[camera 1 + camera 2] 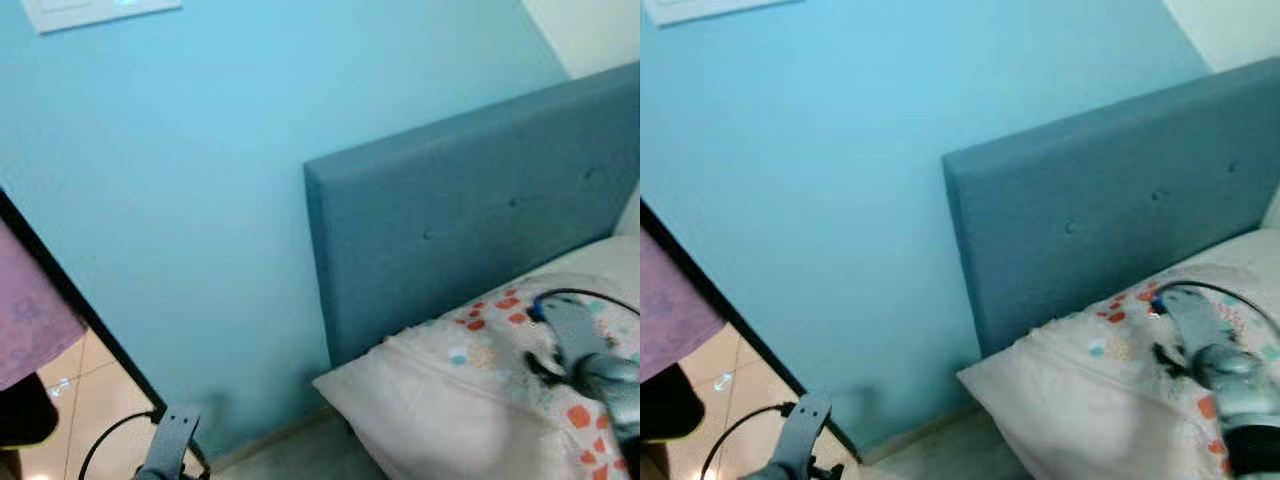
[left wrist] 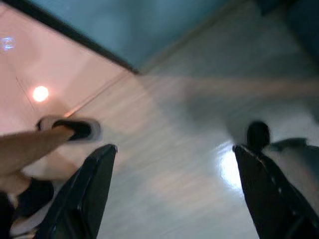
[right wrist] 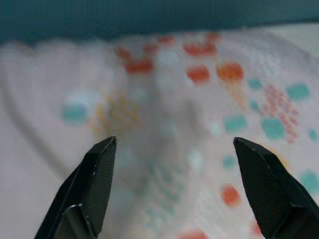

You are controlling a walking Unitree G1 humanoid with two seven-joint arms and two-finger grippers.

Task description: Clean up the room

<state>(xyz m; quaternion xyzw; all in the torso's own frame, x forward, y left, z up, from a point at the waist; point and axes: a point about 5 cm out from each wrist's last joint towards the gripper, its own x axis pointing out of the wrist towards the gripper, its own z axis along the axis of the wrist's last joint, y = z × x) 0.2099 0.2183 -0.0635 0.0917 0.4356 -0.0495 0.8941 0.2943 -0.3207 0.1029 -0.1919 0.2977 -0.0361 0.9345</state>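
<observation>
We are holding our right gripper [image 3: 174, 149], fingers spread wide and empty, over the patterned pillow [image 1: 450, 390] lying lengthwise along the blue headboard [image 1: 470, 230], our left gripper [image 2: 174, 159] hanging wide open above the floor [image 2: 189, 124].

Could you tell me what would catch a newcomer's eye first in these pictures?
Most striking is the bright blue wall, with the darker blue padded headboard standing against it on the robot's right. Below the headboard lies a white pillow dotted with orange and teal patches, and the right tool hovers open just above it. The left tool hangs open low over the pale floor.
</observation>
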